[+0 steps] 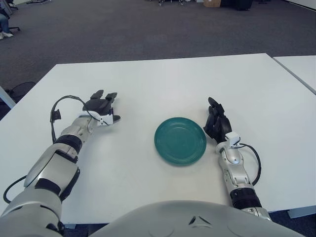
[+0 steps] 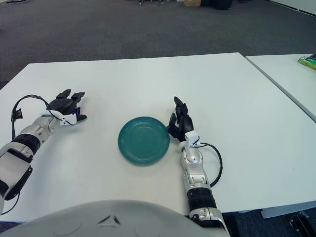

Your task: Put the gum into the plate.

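round teal-green plate point(image 1: 180, 140) sits on the white rectangular table point(image 1: 163, 84), near the table's front-middle; the plate shows nothing in it. gum: cannot be made out as a separate item in either view. in the right eye view there is a small dark bluish bit at the left hand, under the fingers next to the white palm piece, too small to tell what it is.

left hand point(image 1: 100, 107) is well left of the plate and slightly farther back, palm down, low over the table; contact with the table cannot be told. its black fingers point(image 1: 97, 94) are stretched forward and a little spread, thumb pointing toward the plate side. whether they pinch anything underneath cannot be told. a black cable loops off the left wrist, on the side away from the plate.

right hand point(image 1: 216, 123) is just beside the plate's right rim, standing on edge with its fingers point(image 1: 213, 102) pointing away from the robot, held fairly straight and close together, holding nothing. it looks very near the plate rim, touching or not cannot be told. a black cable loops at the right wrist, right of the plate.

second white table point(image 2: 286, 74) stands far right of the plate, split from the main table by a narrow gap; a small green flat item point(image 2: 308, 60) lies at its far right edge in the right eye view. grey carpet floor point(image 1: 148, 29) lies beyond the plate's table.
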You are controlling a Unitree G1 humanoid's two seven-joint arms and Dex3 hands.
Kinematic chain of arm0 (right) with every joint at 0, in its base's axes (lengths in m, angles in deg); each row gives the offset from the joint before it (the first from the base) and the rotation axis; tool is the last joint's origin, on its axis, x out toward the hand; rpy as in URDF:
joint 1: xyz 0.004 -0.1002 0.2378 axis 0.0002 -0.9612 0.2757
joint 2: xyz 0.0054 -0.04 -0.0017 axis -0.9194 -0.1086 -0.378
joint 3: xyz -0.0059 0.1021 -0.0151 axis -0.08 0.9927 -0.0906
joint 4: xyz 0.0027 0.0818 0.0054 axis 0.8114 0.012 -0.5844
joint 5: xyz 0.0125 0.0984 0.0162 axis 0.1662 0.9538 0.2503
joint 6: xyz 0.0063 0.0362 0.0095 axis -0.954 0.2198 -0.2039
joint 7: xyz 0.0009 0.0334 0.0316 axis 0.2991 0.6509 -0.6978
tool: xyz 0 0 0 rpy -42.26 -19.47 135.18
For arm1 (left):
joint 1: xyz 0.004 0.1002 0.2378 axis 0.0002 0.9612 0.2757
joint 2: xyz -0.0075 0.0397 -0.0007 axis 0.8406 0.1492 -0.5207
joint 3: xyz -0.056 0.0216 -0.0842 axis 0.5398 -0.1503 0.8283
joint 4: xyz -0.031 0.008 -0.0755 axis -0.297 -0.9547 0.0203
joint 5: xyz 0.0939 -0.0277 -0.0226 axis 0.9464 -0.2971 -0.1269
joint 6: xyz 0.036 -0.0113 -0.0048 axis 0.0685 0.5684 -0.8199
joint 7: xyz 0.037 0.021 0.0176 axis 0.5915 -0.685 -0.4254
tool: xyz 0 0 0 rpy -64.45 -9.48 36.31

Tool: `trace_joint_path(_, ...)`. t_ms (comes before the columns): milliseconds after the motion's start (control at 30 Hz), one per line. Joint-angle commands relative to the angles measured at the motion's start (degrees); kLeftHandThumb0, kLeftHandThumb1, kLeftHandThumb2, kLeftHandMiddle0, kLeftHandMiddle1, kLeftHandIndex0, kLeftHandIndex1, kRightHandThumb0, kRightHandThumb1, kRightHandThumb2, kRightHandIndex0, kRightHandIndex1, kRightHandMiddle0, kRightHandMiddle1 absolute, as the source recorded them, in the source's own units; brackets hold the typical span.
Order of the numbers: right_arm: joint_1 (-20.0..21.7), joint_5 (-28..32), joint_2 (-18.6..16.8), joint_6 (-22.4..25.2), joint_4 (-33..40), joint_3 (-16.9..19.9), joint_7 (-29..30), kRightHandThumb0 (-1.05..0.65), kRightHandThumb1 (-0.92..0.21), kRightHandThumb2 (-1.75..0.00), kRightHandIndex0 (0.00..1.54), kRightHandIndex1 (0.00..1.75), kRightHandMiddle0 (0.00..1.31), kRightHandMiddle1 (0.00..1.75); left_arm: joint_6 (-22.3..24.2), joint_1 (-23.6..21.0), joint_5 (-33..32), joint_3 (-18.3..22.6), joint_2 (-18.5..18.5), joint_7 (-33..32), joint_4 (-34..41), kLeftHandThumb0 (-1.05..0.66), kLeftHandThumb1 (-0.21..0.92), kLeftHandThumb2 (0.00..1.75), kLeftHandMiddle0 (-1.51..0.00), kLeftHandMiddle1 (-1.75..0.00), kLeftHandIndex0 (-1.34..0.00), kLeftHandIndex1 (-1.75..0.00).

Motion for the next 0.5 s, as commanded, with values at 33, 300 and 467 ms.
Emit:
trace_joint_path(33, -4.9, -0.4, 0.1, 6.5, -7.3, 0.1, 0.2, -0.66, -0.92, -0.96, 0.13, 0.01, 0.0, 0.35, 0.8, 0.2, -0.2, 1.0, 2.1, 0.1, 1.2, -1.05, 0.92, 0.48, 0.0, 0.0, 0.0, -0.1)
trace_joint_path(300, -4.8, -0.4, 0.2, 6.5, -7.5, -0.1, 0.1, -0.65, -0.92, -0.96, 0.12, 0.0, 0.0, 0.33, 2.2, 0.3, -0.7, 2.0, 3.3, 2.0, 2.8, -1.05, 0.92, 0.47, 0.0, 0.0, 0.0, -0.08)
trace_joint_path(467, -4.8, -0.5, 0.2, 6.1, -7.9, -0.2, 0.1, -0.64, -0.92, -0.96, 0.11, 0.0, 0.0, 0.32, 3.4, 0.2, -0.8, 2.6, 3.9, 4.1, 3.1, -1.05, 0.92, 0.46, 0.0, 0.0, -0.01, -0.09)
